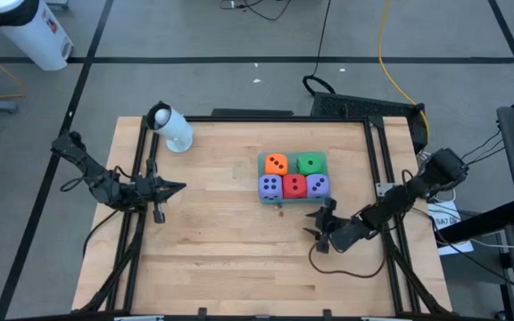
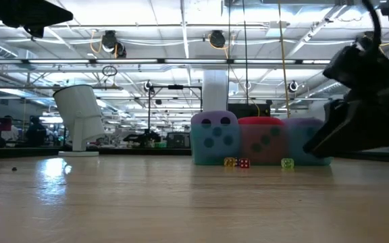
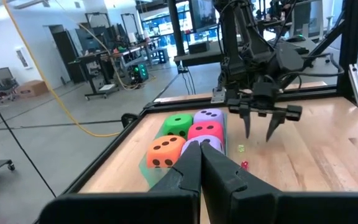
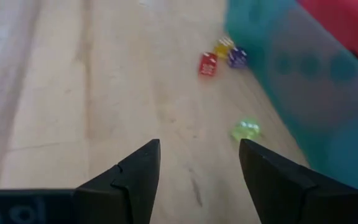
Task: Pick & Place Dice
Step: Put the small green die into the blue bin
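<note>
The wooden desk (image 1: 230, 232) carries everything, framed by dark rails along its edges. The left arm waits at the desk's left edge, its left end effector (image 1: 175, 187) pinched fully shut and holding nothing, the two dark fingers (image 3: 197, 168) pressed together in the left wrist view. The right arm reaches in from the right edge; its right end effector (image 1: 322, 217) sits low over the wood a little right of the middle, just in front of the foam dice, with its fingers (image 4: 135, 171) parted about halfway and nothing between them.

A white cylindrical object (image 1: 171, 127) lies near the far left corner of the desk.

The five foam dice sit packed together toward the far right part of the desk, in two rows. The orange die (image 1: 276, 162) and green die (image 1: 310, 163) form the far row; the near row runs purple die (image 1: 269, 186), red die (image 1: 294, 185), second purple die (image 1: 317, 185).

Several tiny translucent dice lie on the wood just in front of the near row: a small red one (image 4: 207, 64), a small yellow one (image 4: 223, 46) and a small purple one (image 4: 237, 57) close together, and a small green one (image 4: 246, 130) apart from them, nearest the right end effector's open fingers.
</note>
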You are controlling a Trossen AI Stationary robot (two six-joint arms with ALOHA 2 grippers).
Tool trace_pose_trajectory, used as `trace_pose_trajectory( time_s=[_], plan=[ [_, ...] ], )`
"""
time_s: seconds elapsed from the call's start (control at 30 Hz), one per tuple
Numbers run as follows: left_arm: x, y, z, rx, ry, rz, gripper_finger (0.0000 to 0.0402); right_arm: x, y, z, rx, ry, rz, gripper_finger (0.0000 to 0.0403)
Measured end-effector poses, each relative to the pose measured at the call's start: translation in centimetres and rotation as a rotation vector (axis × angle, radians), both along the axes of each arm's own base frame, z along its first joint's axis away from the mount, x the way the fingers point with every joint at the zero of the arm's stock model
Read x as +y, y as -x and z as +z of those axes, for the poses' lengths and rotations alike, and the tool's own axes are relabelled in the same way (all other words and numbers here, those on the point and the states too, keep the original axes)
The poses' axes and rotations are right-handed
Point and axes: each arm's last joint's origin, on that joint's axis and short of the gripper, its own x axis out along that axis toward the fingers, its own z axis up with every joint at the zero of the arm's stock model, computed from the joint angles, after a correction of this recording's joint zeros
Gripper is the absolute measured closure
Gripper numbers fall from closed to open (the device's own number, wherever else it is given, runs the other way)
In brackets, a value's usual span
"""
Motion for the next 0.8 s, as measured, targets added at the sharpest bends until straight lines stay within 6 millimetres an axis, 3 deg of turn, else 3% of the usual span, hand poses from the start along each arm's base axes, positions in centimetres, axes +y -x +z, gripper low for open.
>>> trace_pose_trajectory(
  time_s=[0.27,0.57,0.8],
  plan=[
    [0.0,0.0,0.1,-0.009,0.022,0.0,0.0396,-0.7,-0.3,-1.0,-0.005,-0.005,-0.144,0.0193],
    [0.0,0.0,0.1,-0.01,0.026,0.0,0.0396,-1.6,-1.5,-3.6,-0.01,-0.012,-0.228,0.0193],
    [0.0,0.0,0.1,-0.008,0.017,0.0,0.0396,-1.8,-1.4,-3.9,-0.008,0.002,-0.256,0.0198]
  ],
)
